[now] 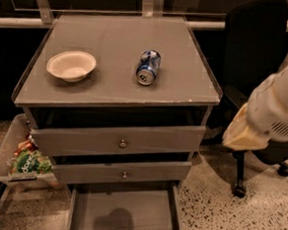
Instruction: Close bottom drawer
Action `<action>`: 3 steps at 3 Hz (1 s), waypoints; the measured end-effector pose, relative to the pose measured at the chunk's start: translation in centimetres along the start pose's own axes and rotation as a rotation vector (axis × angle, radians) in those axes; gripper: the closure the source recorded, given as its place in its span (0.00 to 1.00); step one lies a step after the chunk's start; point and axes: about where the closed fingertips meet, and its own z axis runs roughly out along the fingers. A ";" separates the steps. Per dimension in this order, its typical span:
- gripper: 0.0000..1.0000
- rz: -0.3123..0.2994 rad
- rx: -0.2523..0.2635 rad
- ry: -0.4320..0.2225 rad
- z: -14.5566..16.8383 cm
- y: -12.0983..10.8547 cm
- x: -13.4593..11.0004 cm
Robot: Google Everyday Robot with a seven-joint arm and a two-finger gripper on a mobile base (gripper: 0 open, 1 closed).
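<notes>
Grey bottom drawer [127, 207] pulled out, claw [245, 134] right of cabinet [111, 87]

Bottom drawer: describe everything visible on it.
The bottom drawer is the lowest of three and stands pulled out: a shallow grey tray, wood-looking, bare inside except a shadow. Its side walls show; its front meets the picture's lower edge. It sits under the middle drawer front. Nothing touches it. The gripper is in view with the robot arm, at the right, apart.

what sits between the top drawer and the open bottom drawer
The middle drawer, with its small knob, lies between the top drawer and the pulled-out bottom drawer, in the camera view. The gripper is in frame with the arm, right.
</notes>
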 end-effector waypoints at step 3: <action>1.00 0.085 -0.211 0.066 16.3 8.6 5.0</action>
